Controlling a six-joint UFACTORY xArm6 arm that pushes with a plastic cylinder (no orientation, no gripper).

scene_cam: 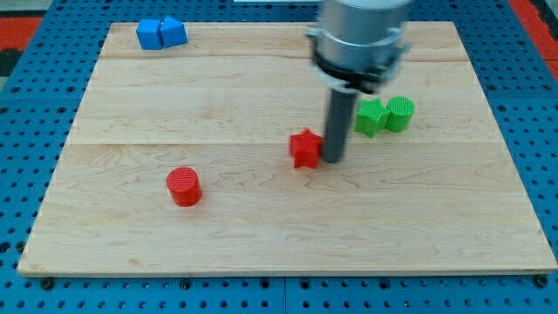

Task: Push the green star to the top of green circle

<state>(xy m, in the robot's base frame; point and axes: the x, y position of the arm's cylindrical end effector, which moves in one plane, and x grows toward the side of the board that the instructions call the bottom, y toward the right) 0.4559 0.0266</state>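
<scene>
Moving at frame centre just right of the red star (pixel 304 148), jawless rod tip (pixel 333 160) below-left of green star (pixel 371 117), itself touching green circle (pixel 400 113) from the left.

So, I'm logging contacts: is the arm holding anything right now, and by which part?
Nothing is held: the rod cannot grip. My tip is right beside the red star, at its right edge, well left of the green star and green circle.
</scene>
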